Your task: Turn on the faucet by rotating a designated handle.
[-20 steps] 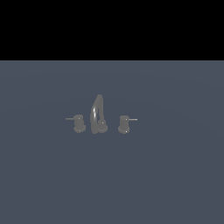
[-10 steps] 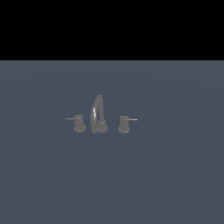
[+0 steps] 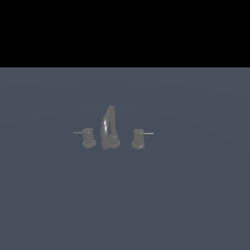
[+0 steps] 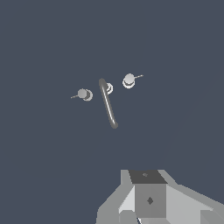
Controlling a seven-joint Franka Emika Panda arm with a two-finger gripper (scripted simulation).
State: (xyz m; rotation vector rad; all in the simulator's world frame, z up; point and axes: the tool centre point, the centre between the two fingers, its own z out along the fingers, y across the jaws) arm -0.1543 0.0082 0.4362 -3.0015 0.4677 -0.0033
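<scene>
You are hovering the end effector (image 4: 146,205) well above the table (image 3: 195,195), its opening impossible to tell here, so be descending toward the handle (image 3: 138,138) on the exterior view's right of the spout (image 3: 108,126), aiming beside its rod.

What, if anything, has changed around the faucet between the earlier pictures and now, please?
Nothing has visibly changed. In the exterior view the faucet stands as before, the handle with its rod pointing to that view's right and the twin knob with its rod pointing left. The arm does not appear in that view.
</scene>
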